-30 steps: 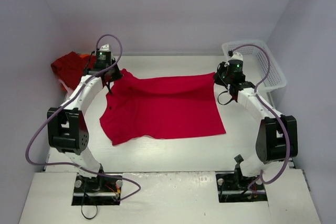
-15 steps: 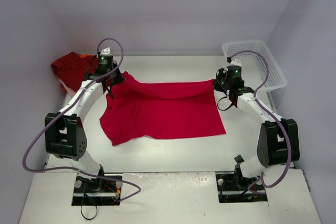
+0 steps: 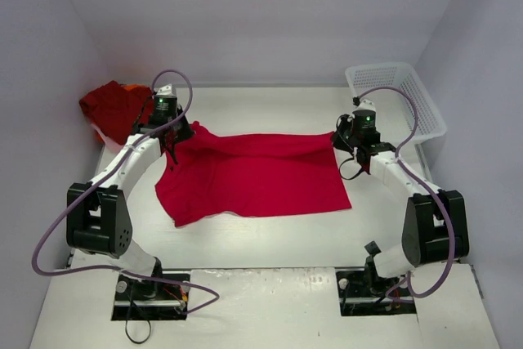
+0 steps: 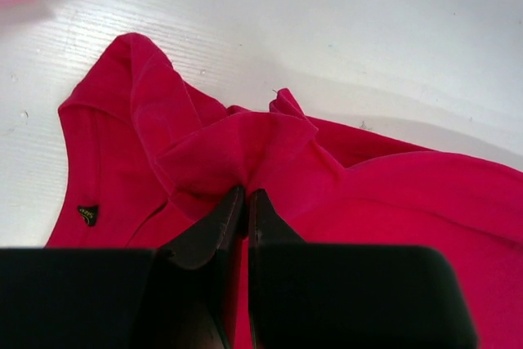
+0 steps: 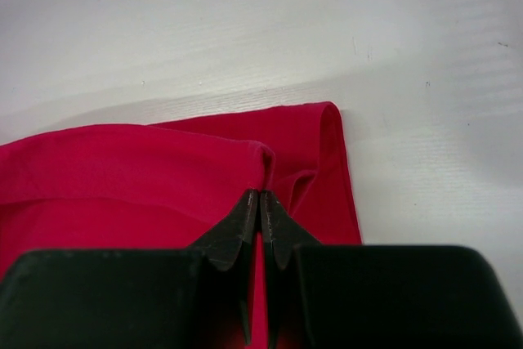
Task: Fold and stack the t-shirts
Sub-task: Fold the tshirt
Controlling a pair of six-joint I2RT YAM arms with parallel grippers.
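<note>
**Soft red shirt pinched at both far corners**

The t-shirt [image 3: 253,176] lies spread across the middle of the table [image 3: 270,239], its far edge raised off the surface and sagging between the two arms. The left gripper [image 4: 247,195] has its jaws fully closed on a bunched fold at the shirt's ten o'clock corner, close to the collar with its neck label [image 4: 87,214]. The right gripper [image 5: 259,195] is likewise closed tight on the hem at the two o'clock corner.

The cloth looks light, limp and wrinkle-prone. It will likely drape and drag rather than hold a shape, so corner and edge pinches suit it best.

A heap of red shirts [image 3: 110,104] sits at the table's ten o'clock, and a white mesh basket [image 3: 400,100] at two o'clock.
</note>
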